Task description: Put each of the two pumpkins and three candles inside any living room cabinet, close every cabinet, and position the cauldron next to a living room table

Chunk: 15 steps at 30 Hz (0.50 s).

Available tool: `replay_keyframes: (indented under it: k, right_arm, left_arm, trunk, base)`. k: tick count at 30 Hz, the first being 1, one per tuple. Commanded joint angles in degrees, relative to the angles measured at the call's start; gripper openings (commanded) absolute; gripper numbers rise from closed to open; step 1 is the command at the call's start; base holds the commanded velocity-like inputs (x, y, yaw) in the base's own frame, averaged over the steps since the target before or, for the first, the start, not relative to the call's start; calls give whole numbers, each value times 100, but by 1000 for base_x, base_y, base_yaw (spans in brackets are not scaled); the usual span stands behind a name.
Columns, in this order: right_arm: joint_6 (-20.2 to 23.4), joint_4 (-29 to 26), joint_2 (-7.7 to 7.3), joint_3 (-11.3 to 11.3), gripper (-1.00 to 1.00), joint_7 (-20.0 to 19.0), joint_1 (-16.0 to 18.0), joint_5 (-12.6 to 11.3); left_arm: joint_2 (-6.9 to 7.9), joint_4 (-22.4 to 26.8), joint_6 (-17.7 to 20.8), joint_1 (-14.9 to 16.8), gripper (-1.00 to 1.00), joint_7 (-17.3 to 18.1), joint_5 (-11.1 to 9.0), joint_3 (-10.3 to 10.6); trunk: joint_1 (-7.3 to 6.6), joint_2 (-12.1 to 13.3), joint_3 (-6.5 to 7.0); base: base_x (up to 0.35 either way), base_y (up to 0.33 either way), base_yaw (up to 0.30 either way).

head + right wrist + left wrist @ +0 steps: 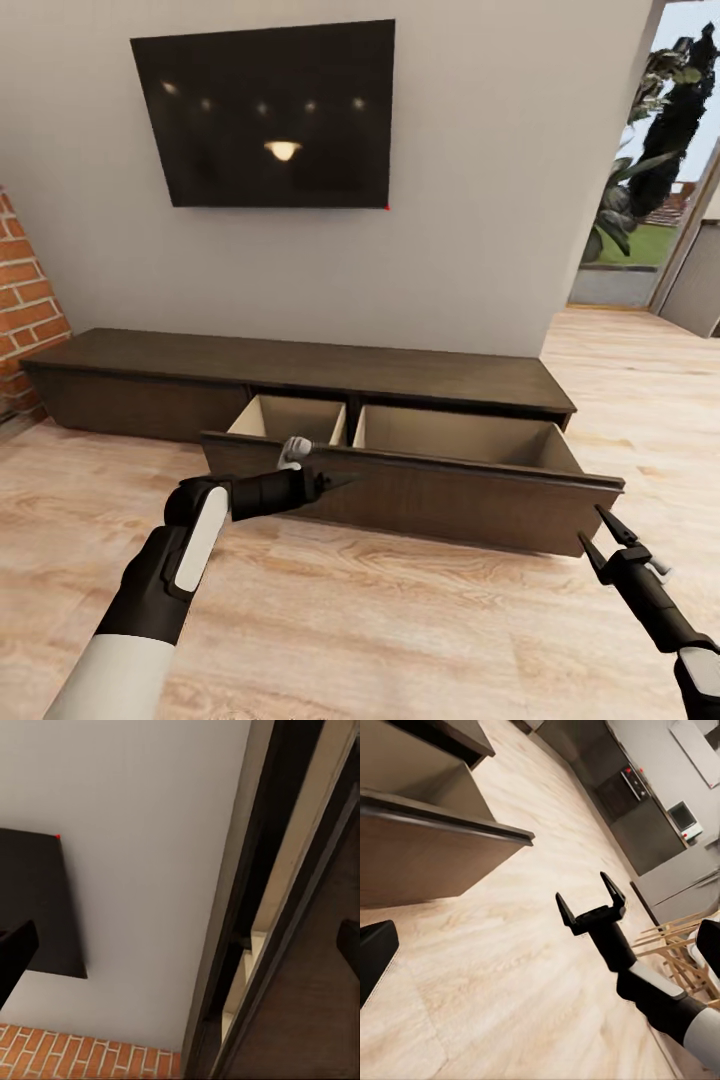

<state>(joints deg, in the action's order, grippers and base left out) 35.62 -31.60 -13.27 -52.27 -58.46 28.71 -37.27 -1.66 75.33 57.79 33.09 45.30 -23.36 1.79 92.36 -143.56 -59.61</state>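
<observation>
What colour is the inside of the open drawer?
Pale beige inside the long dark brown wooden cabinet's open drawer, clearest in the head view.

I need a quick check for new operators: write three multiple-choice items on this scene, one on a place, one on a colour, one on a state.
1. Where is the left gripper?
A. At the front panel of the open drawer
B. On top of the TV console
C. Against the brick wall

2. What colour is the drawer's interior?
A. Red
B. Pale beige
C. Black

3. How does the right gripper stand?
A. Shut on a pumpkin
B. Shut on nothing
C. Open, holding nothing

Answers:
1. A, in the head view its tip meets the pulled-out panel's top edge.
2. B, the inner walls are pale beige behind the dark brown front.
3. C, the left wrist view shows its two fingers spread with only floor between them.
</observation>
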Motion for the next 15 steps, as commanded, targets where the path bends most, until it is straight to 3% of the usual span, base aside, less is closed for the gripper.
replay_keyframes:
  k: [1,15]
  right_arm:
    - [38,1,1,-9,100,21,3,-19]
    - [34,-4,16,16,100,137,9,-2]
  left_arm:
    - [-3,-7,22,5,100,22,10,-5]
    - [-1,-36,22,5,100,17,6,-12]
  trunk:
    - [-1,-2,-5]
    - [-1,-2,-5]
  base:
    - [-1,-2,281]
    - [0,61,281]
